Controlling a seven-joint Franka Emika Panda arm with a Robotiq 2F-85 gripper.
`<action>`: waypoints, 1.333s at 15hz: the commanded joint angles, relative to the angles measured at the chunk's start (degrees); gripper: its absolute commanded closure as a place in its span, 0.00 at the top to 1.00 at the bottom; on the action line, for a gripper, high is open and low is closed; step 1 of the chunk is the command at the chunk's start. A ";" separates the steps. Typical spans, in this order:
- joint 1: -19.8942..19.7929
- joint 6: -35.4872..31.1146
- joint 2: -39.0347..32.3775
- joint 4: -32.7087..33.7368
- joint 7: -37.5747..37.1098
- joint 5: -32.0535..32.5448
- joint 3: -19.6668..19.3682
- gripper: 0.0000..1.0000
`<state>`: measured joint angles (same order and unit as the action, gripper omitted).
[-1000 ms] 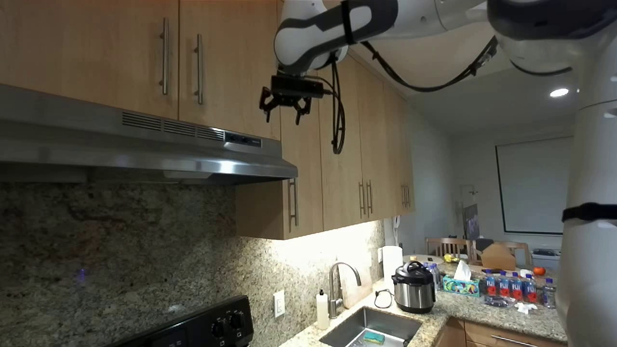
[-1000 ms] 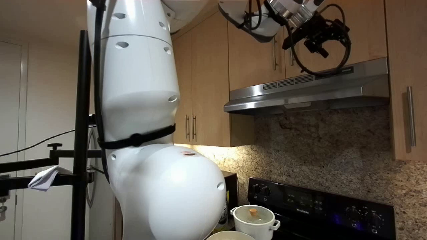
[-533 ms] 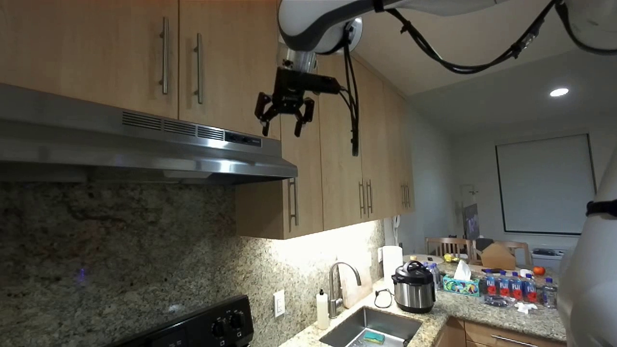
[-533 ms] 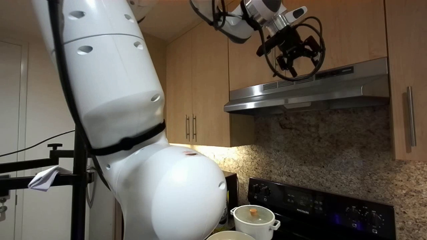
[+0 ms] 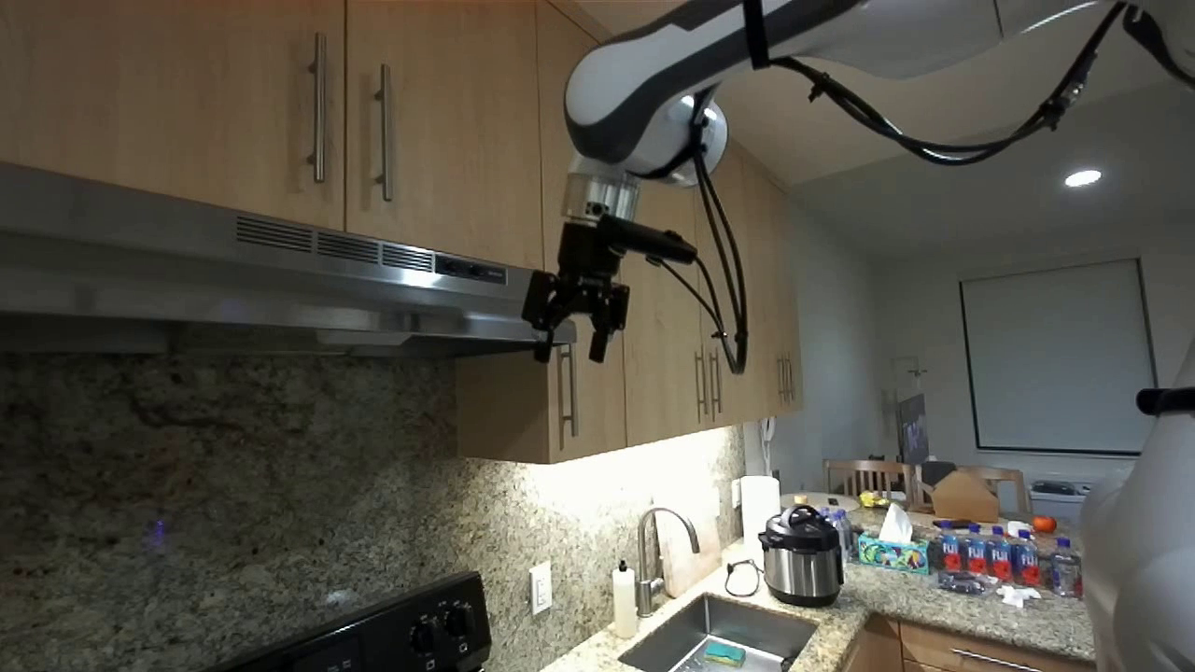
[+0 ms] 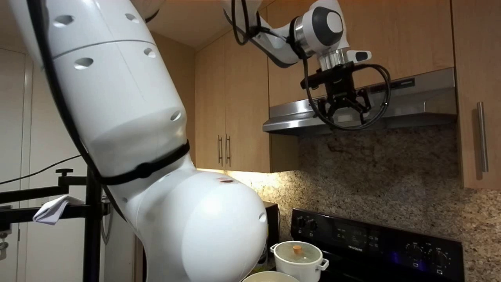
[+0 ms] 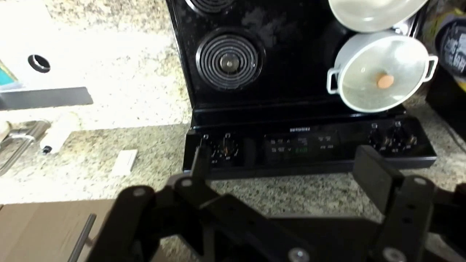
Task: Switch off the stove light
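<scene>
The steel range hood [image 5: 420,303] hangs under the cabinets and also shows in an exterior view [image 6: 434,100]. Its dark switch panel [image 5: 471,271] is on the front face; in an exterior view the panel [image 6: 405,83] is partly crossed by the arm's cable. A pale lens [image 5: 362,338] under the hood shows no glow. My gripper [image 5: 570,353] is open and empty, pointing down in front of the hood, with its fingertips below the panel's height. It also shows in an exterior view [image 6: 346,117]. In the wrist view the gripper [image 7: 282,156] has its fingers wide apart above the stove's back panel [image 7: 251,153].
Cabinet doors with bar handles [image 5: 386,133] stand above the hood. A lower cabinet handle [image 5: 568,392] is right behind the gripper. A lidded white pot [image 7: 378,72] and another pot [image 7: 375,16] stand on the stove [image 7: 284,83]. A sink [image 5: 719,621] lies beside it.
The arm has swung and lowered. The gripper has come down from beside the cabinet doors to in front of the hood and turned to point downward. It stays open.
</scene>
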<state>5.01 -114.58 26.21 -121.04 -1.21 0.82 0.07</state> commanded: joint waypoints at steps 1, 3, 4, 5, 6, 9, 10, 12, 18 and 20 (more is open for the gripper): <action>0.33 4.28 -3.43 -1.08 9.62 -2.84 -2.26 1.00; 0.32 6.68 -5.59 -0.99 13.52 -2.54 -2.56 1.00; 0.30 7.82 -6.80 -0.64 15.11 -2.19 -2.44 1.00; 0.15 8.61 -7.79 -0.30 16.14 -1.71 -2.19 1.00; 0.00 9.16 -8.52 -0.03 16.91 -1.26 -1.96 1.00; -0.69 7.32 -8.62 -1.04 15.02 -0.88 -1.27 1.00; -0.68 7.32 -8.98 -0.97 15.02 -0.76 -1.16 1.00; -0.66 7.34 -9.25 -0.74 15.01 -0.73 -1.01 1.00; -0.66 7.38 -9.25 -0.60 15.01 -0.73 -0.99 1.00; -0.66 7.38 -9.25 -0.60 15.01 -0.73 -0.98 1.00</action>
<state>5.01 -107.31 16.99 -121.75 13.67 0.27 -1.51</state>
